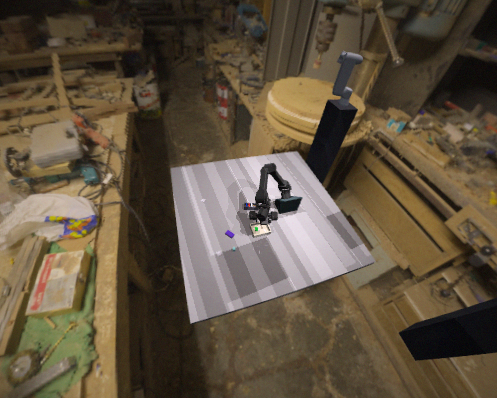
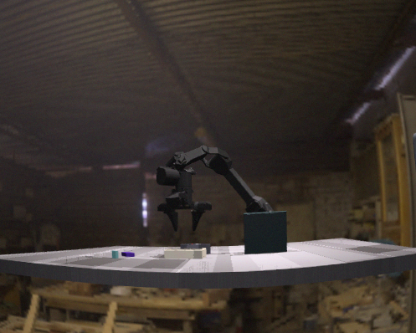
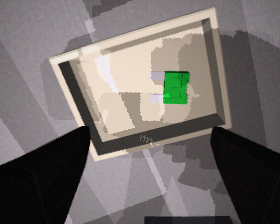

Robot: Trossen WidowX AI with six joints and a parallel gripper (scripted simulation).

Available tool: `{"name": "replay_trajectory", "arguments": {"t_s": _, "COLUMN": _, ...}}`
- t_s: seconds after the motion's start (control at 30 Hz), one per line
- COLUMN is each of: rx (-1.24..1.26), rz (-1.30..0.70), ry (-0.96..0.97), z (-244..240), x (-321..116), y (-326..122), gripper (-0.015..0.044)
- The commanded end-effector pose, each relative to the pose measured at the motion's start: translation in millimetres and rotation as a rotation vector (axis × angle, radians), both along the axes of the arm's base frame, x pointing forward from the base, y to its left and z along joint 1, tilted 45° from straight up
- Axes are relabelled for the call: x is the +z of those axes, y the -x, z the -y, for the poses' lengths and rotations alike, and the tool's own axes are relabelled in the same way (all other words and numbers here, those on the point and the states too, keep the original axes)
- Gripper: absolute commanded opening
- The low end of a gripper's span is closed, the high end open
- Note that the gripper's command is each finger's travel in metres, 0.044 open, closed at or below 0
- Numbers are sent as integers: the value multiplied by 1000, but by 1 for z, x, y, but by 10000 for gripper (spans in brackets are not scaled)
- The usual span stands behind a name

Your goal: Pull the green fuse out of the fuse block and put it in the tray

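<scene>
Striped grey bench [image 2: 320, 257] under you, operator: nearest sits the cream tray [image 3: 218, 80], and the green fuse [image 3: 175, 88] lies flat inside it. Your hand [image 2: 184, 221] hangs well above, fingers spread, holding nothing. Beyond the tray sits the dark fuse block [image 2: 195, 247].

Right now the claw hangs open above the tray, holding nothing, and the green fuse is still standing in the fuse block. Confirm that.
Not quite. The green fuse is not in the fuse block; it lies on the floor of the tray, as the wrist view shows. The rest holds: the claw hangs open above the tray, holding nothing.
</scene>
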State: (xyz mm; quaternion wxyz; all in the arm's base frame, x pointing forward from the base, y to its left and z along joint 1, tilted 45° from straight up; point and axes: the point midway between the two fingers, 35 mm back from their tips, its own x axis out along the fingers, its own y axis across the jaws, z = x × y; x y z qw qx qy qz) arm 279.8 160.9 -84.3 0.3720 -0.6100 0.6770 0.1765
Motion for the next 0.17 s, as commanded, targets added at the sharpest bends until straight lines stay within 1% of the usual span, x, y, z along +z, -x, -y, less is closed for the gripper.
{"name": "replay_trajectory", "arguments": {"t_s": 0.0, "rx": 0, "rz": 0, "ry": 0, "z": 0, "x": 0, "y": 0, "gripper": 330}}
{"name": "replay_trajectory", "arguments": {"t_s": 0.13, "rx": 0, "rz": 0, "ry": 0, "z": 0, "x": 0, "y": 0, "gripper": 330}}
